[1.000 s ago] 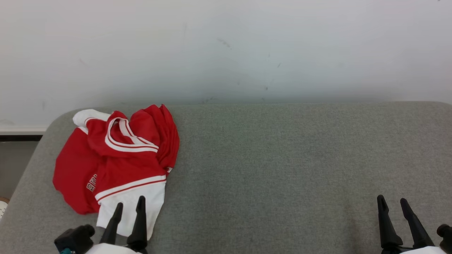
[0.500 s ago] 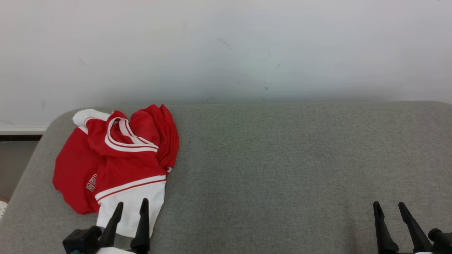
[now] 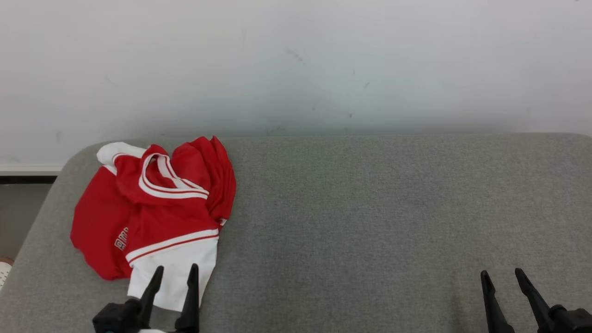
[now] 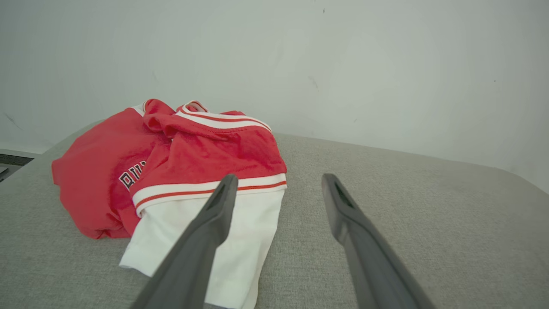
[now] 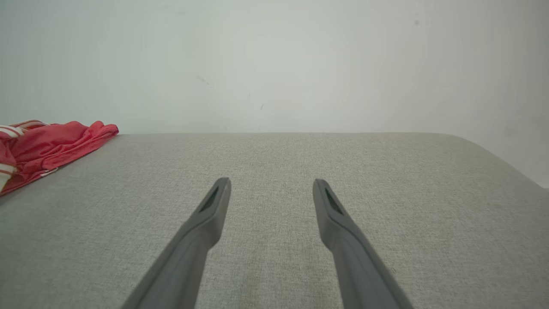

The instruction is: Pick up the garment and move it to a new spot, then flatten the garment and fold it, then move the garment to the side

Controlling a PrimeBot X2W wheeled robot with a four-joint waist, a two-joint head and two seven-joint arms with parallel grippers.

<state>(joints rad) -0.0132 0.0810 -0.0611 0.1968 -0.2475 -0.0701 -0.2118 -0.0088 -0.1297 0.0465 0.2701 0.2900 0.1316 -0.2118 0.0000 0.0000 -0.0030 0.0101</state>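
Observation:
The garment point(image 3: 152, 210) is a red shirt with white sleeves and white striped trim, lying crumpled at the left end of a grey padded surface point(image 3: 370, 208). Its white sleeve points toward me. My left gripper point(image 3: 175, 270) stands open at the near edge of that sleeve, above the cloth, with nothing between its fingers. In the left wrist view the garment point(image 4: 188, 159) lies just ahead of the open left gripper point(image 4: 276, 182). My right gripper point(image 3: 502, 275) is open at the lower right, far from the garment, over bare fabric. The right wrist view shows the open right gripper point(image 5: 270, 184) and the garment's red edge point(image 5: 51, 146) far left.
A pale wall point(image 3: 296, 64) rises directly behind the padded surface. The surface's rounded left corner point(image 3: 69, 159) drops off to a darker floor area point(image 3: 18, 217). Wide bare grey fabric stretches from the garment to the right end.
Both grippers have drawn back toward the bottom edge of the head view; the left one also shifted slightly right. The garment has stayed put.

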